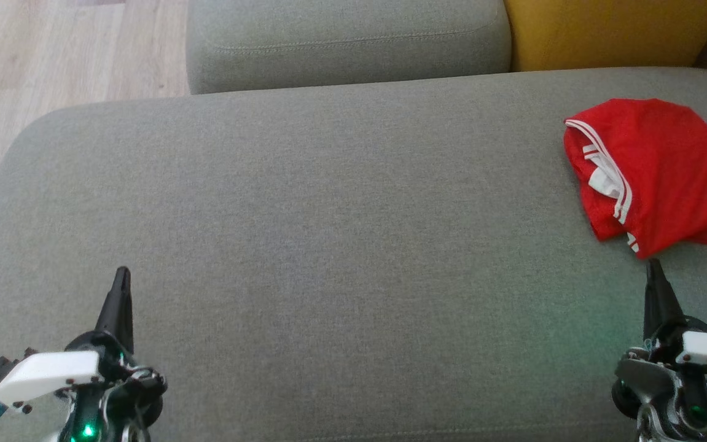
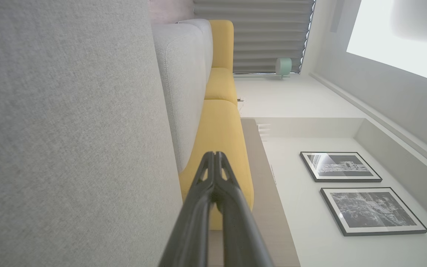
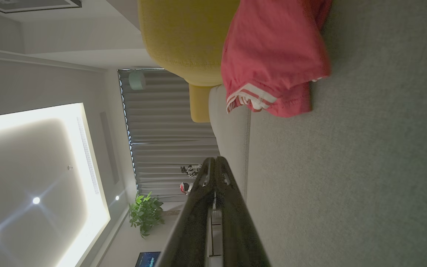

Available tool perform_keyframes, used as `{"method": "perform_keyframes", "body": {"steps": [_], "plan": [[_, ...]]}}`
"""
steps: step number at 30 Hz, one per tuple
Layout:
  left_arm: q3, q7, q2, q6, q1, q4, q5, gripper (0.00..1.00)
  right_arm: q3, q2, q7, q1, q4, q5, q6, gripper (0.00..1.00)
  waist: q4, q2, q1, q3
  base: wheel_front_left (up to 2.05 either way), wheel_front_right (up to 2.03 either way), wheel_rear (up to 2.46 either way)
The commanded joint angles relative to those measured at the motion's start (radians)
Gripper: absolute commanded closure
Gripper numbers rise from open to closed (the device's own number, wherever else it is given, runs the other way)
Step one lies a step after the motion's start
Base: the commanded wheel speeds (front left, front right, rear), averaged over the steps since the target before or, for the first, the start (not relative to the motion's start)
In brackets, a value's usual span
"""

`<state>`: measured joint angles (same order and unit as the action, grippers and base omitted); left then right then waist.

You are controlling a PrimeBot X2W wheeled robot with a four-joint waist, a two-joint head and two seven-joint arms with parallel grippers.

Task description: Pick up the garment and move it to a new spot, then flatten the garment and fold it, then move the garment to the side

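The garment [image 1: 660,172] is red with white stripes, folded into a compact bundle at the far right of the grey sofa seat [image 1: 328,245]. The right wrist view shows the garment [image 3: 272,55] ahead of my fingers. My right gripper [image 1: 654,265] is shut and empty, its tip just below the garment's near edge and apart from it. My left gripper [image 1: 122,273] is shut and empty at the lower left, far from the garment. In the left wrist view my left gripper [image 2: 214,155] has its fingers pressed together.
A grey back cushion [image 1: 347,43] and a yellow cushion [image 1: 611,31] stand behind the seat. Wooden floor [image 1: 52,55] lies at the upper left, beyond the seat's rounded left edge.
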<state>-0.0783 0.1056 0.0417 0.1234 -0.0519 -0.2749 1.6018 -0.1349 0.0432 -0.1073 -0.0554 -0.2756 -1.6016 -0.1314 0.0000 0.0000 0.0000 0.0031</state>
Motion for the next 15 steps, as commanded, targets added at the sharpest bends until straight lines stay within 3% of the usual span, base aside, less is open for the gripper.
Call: {"method": "perform_keyframes", "body": {"steps": [1,15], "plan": [[-0.036,0.008,0.009,0.007,-0.056,0.03,0.007,1.0,0.02,0.007,-0.007,-0.053,0.031,-0.006,0.001,1.0,0.0,0.0,0.0,0.0,0.0,0.0,0.0],[-0.036,0.008,0.009,0.007,-0.056,0.03,0.007,1.0,0.02,0.007,-0.007,-0.053,0.031,-0.006,0.001,1.0,0.0,0.0,0.0,0.0,0.0,0.0,0.0]]}}
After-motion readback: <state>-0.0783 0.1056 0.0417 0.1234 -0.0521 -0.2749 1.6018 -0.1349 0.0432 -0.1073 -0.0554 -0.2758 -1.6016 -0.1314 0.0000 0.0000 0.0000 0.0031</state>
